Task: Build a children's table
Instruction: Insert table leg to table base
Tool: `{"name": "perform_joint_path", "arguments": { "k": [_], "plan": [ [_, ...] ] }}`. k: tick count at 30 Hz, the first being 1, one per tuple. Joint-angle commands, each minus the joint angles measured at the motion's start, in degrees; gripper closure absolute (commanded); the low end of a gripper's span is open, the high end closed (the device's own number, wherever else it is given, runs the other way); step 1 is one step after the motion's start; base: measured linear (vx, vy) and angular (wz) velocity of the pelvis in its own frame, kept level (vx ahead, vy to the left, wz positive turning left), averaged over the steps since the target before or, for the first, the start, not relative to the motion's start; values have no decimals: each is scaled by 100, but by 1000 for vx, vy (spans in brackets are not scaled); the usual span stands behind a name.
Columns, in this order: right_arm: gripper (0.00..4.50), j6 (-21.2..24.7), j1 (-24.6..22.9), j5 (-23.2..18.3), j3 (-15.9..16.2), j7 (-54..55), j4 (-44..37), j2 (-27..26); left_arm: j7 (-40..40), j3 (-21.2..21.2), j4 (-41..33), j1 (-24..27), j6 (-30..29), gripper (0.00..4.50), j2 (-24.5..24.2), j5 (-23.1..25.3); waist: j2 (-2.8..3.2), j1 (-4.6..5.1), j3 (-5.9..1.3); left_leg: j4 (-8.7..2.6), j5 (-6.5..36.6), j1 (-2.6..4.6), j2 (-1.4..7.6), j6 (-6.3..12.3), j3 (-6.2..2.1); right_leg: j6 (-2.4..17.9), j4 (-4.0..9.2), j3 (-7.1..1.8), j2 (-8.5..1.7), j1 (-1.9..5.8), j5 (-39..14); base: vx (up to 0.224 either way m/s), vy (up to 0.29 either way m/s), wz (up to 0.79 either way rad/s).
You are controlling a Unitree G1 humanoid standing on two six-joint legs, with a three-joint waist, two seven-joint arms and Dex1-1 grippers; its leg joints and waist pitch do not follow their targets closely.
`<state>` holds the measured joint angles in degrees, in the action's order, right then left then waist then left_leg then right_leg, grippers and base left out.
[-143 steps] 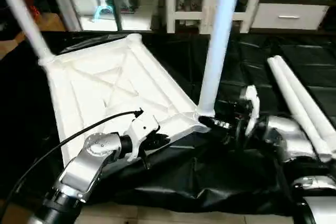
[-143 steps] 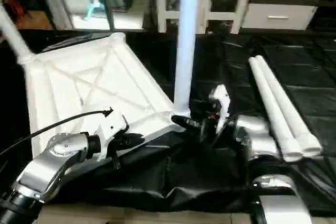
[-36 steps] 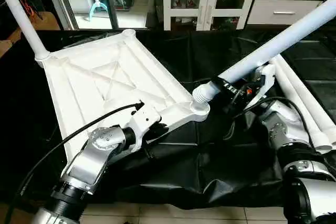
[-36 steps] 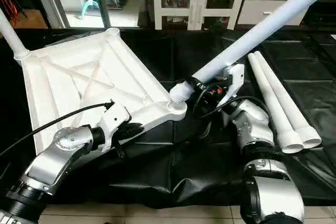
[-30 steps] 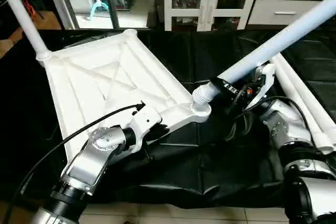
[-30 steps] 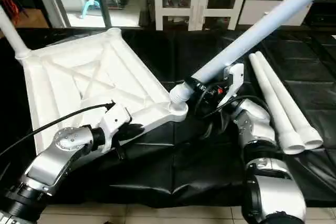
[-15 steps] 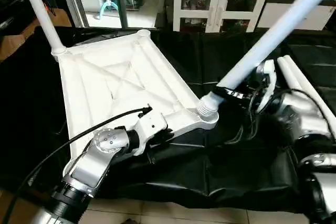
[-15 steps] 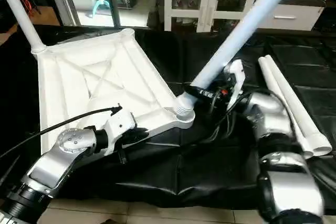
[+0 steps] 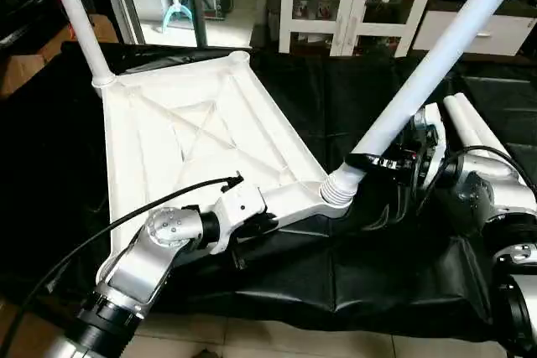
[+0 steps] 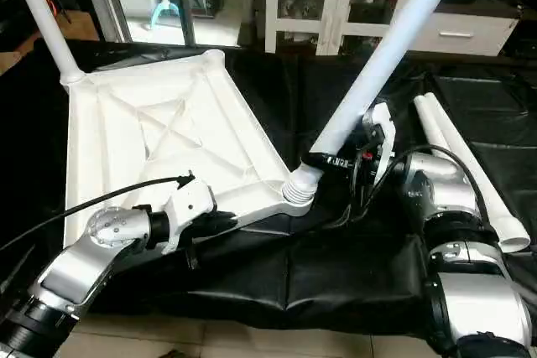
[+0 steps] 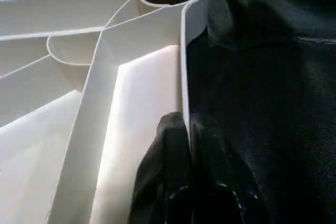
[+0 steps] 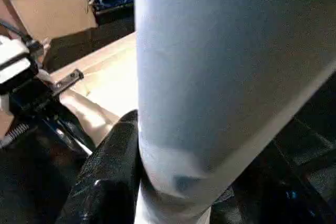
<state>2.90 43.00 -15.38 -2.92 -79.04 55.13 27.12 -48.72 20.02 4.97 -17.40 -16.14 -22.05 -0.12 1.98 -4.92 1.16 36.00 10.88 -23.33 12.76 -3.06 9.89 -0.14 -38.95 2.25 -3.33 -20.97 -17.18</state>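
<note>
Tilted leg's (image 9: 436,56) top beyond frame

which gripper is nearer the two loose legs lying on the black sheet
Right. The right gripper grips the tilted leg beside the loose legs; the left gripper pinches the tabletop rim, further off.

Your bot's got brushed silver forearms with rounded, chunky joint housings and black ribbed collars near the elbows. A thin black cable (image 9: 109,228) loops off the left arm (image 9: 159,245) to a white wrist bracket. The right arm (image 10: 436,194) has its own white bracket and black wiring, plus glossy black fingers (image 12: 105,177).
</note>
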Motion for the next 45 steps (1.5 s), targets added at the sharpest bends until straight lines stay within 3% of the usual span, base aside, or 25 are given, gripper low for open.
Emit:
{"name": "perform_joint_path", "arguments": {
  "k": [1,6,8,16,19,20,21,22,23,29,32,33,34,39,41,43,45],
  "plan": [
    [264,-140,-187,716,503,144,278,116,-175,134,-60,99,12,450,14,-91,-144,46,-352,-235,-362,141,49,831,27,1535,345,-144,-302,215,2117,0,0,0],
    [264,-772,-279,1427,1133,125,271,216,-244,140,-74,116,-4,450,-26,-85,-150,68,-361,-261,-230,172,58,718,15,1490,365,-147,-296,220,2103,0,0,0],
    [264,-826,-332,1510,1241,81,237,187,-250,143,-71,111,-10,450,-27,-88,-150,80,-356,-274,-126,177,60,678,14,1461,381,-152,-298,220,2075,0,0,0],
    [264,-1110,-472,1634,1458,76,243,21,-228,157,-42,90,-26,450,-11,-78,-176,152,-360,-330,225,207,68,486,0,1438,421,-158,-299,231,1999,0,0,0],
    [264,-1196,-529,1553,1453,14,254,-55,-185,146,-17,60,-37,450,15,-71,-178,178,-344,-356,403,214,76,432,-6,1441,448,-156,-311,231,1792,0,0,0],
    [264,-1217,-541,1522,1450,1,264,-69,-172,142,-9,50,-41,450,21,-69,-171,204,-305,-400,678,242,83,340,-10,1447,498,-151,-313,217,1383,0,0,0],
    [265,-1228,-547,1506,1449,-5,270,-76,-165,140,-4,46,-43,450,25,-67,-171,204,-305,-400,678,242,83,340,-10,1447,498,-151,-313,217,1383,0,0,0],
    [265,-1119,-563,1355,1325,43,331,-97,-148,132,7,35,-48,450,34,-62,-165,223,-301,-428,874,273,89,238,-13,1444,540,-160,-332,243,1021,0,0,0],
    [265,-851,-561,1128,1109,117,427,-118,-140,128,13,30,-51,450,42,-59,-162,221,-308,-434,839,277,95,224,-19,1453,540,-163,-337,253,1032,0,0,0],
    [266,-282,-603,866,764,430,790,-32,-148,148,31,29,-49,450,60,-67,-156,223,-326,-428,552,265,83,305,-18,1516,520,-154,-320,272,1499,0,0,0],
    [266,-136,-604,795,678,496,846,-20,-156,151,36,29,-46,450,63,-68,-144,220,-303,-456,779,282,99,245,-15,1528,556,-151,-341,253,1155,0,0,0],
    [266,14,-579,695,561,573,922,-8,-165,152,42,24,-44,450,64,-70,-102,220,-306,-459,820,285,100,208,-23,1520,556,-151,-346,254,1093,0,0,0],
    [266,189,-545,594,454,646,1004,14,-175,153,50,20,-43,450,67,-72,-122,236,-293,-477,888,292,100,151,-22,1528,575,-150,-336,250,988,0,0,0],
    [266,669,-487,537,375,688,1135,108,-196,154,63,17,-51,450,76,-85,-144,231,-277,-495,1042,296,99,76,-12,1500,614,-159,-354,251,637,0,0,0],
    [266,878,-464,544,384,668,1166,136,-204,155,61,21,-60,450,77,-93,-125,221,-275,-503,1038,305,106,56,-14,1495,620,-157,-358,242,556,0,0,0],
    [266,1115,-447,626,496,560,1192,187,-211,158,45,42,-76,450,77,-100,-159,227,-269,-516,1042,306,107,48,-8,1466,636,-154,-358,243,523,0,0,0],
    [266,1050,-479,825,697,534,1185,239,-210,161,28,62,-87,450,75,-102,-142,217,-269,-519,1005,315,108,62,-6,1459,641,-156,-366,236,537,0,0,0]
  ]
}}
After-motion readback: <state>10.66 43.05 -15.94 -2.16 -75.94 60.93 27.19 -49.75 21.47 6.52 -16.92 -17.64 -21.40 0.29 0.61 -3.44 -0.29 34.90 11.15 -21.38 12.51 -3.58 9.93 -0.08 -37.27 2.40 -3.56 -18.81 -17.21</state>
